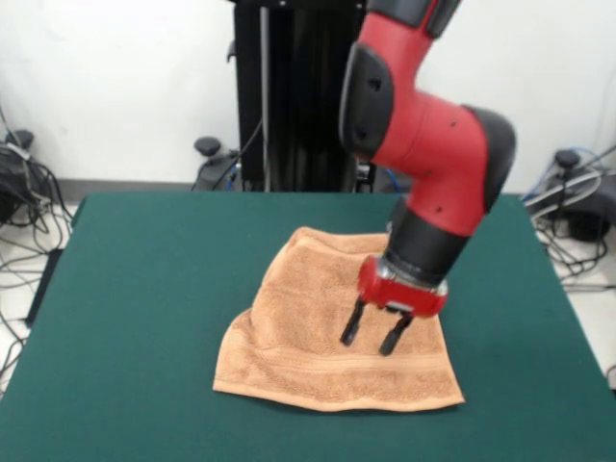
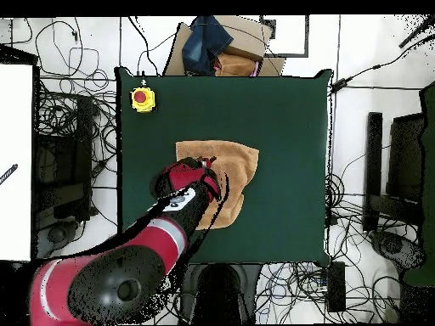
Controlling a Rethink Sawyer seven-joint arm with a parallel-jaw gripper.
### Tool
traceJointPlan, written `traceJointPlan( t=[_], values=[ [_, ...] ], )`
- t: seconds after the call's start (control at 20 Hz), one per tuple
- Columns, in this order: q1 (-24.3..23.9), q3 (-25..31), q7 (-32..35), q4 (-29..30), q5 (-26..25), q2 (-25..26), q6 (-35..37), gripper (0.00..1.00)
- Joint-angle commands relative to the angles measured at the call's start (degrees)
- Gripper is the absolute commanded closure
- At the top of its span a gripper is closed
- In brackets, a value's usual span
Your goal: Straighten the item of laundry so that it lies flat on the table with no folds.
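A peach-orange terry towel (image 1: 308, 332) lies on the dark green table (image 1: 144, 318), near the middle. It is spread out but uneven, with a woven band along its near hem and its far right part behind the arm. My gripper (image 1: 371, 342) hovers over the towel's right half with its two black fingers (image 1: 352, 325) apart and empty, their tips just above the cloth. In the overhead view the towel (image 2: 238, 165) shows to the right of the gripper (image 2: 206, 174), whose red wrist covers its left part.
A yellow box with a red button (image 2: 142, 98) sits at a table corner in the overhead view. A cardboard box with dark cloth (image 2: 217, 47) lies beyond the table's far edge. Cables and stands surround the table.
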Motion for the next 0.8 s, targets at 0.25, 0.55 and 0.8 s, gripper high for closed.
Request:
traceJointPlan(
  t=[0.25, 0.55, 0.8],
  values=[
    [-0.26, 1.33, 12.08, -3.63, 7.79, 4.42, 1.02, 0.0],
    [1.33, 0.68, 11.91, -3.38, 10.45, 3.78, 3.27, 0.0],
    [2.96, -1.16, 10.85, -3.27, 11.69, 2.05, 8.83, 0.0]
  ],
)
